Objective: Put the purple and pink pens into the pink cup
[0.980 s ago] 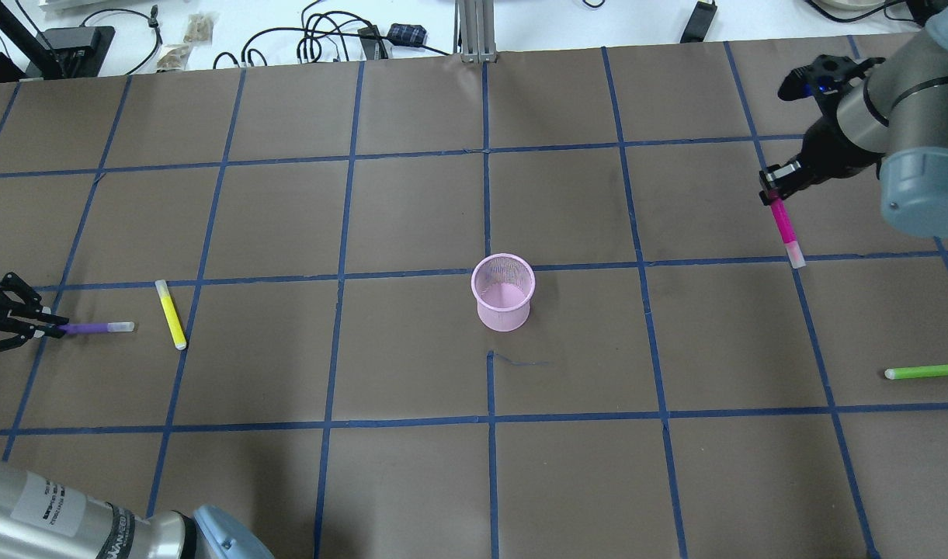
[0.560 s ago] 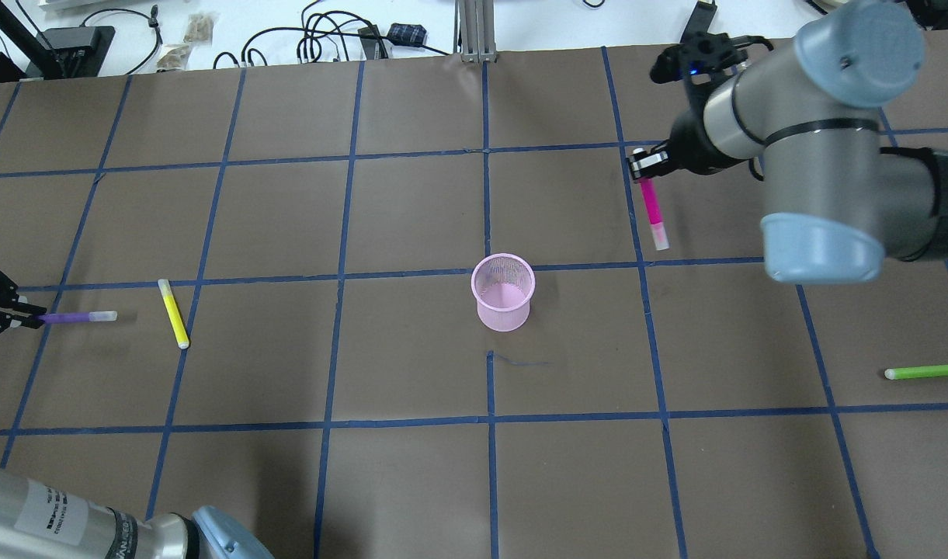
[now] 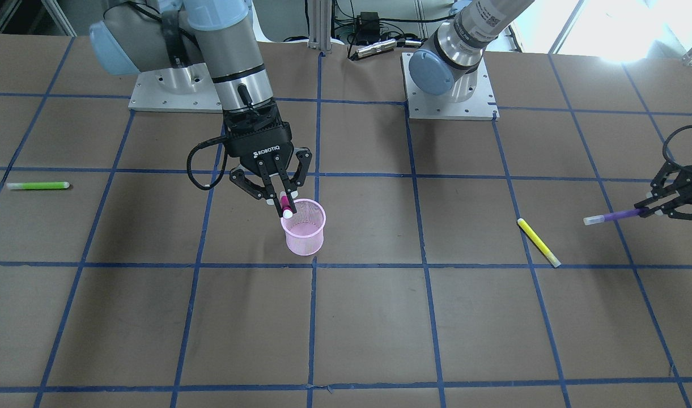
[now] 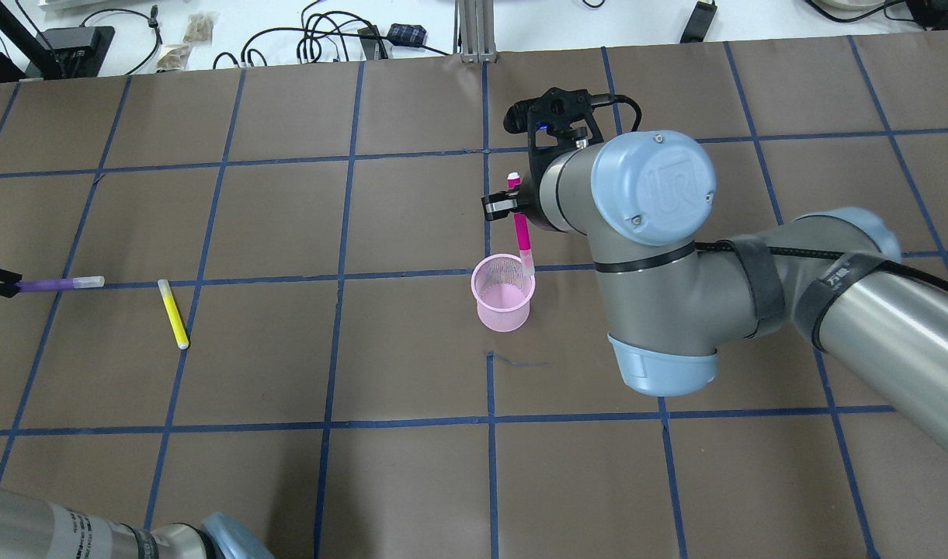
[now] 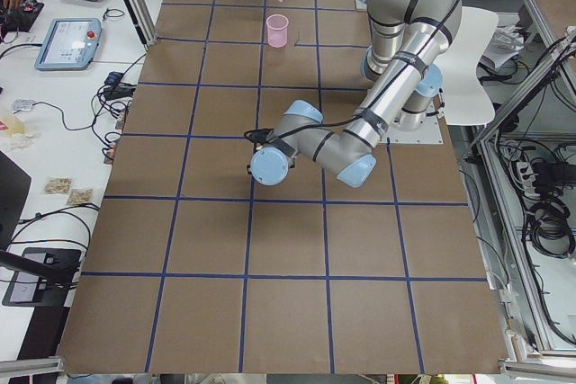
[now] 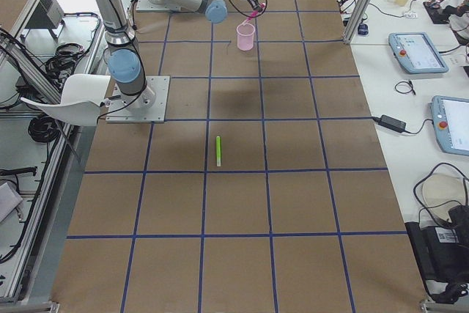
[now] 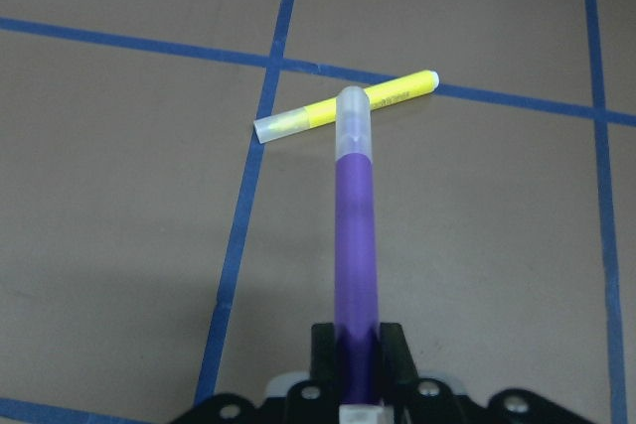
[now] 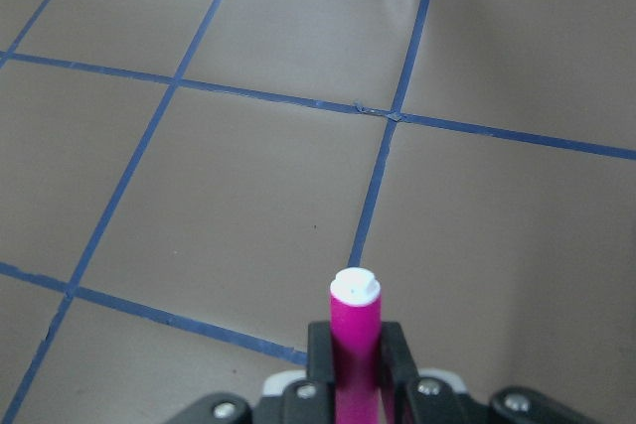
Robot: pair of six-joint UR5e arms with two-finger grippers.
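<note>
Pinching the pink pen (image 4: 522, 237), right gripper (image 3: 281, 205) overhangs the pink cup (image 3: 304, 238).

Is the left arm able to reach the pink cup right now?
Probably not yet. The right arm's fingers hold the pink pen at the rim of the pink cup, crowding its opening. The left arm's fingers, gripping the purple pen, are far off to the side.

The right arm (image 4: 753, 272) stretches forward, wrist bent so the right end effector (image 3: 281, 205) points steeply down, fingers pinched on the pink pen (image 4: 522, 233). The left end effector (image 3: 649, 212) sits far out sideways, also pointing steeply down, clamped on the purple pen (image 3: 615, 216).
</note>
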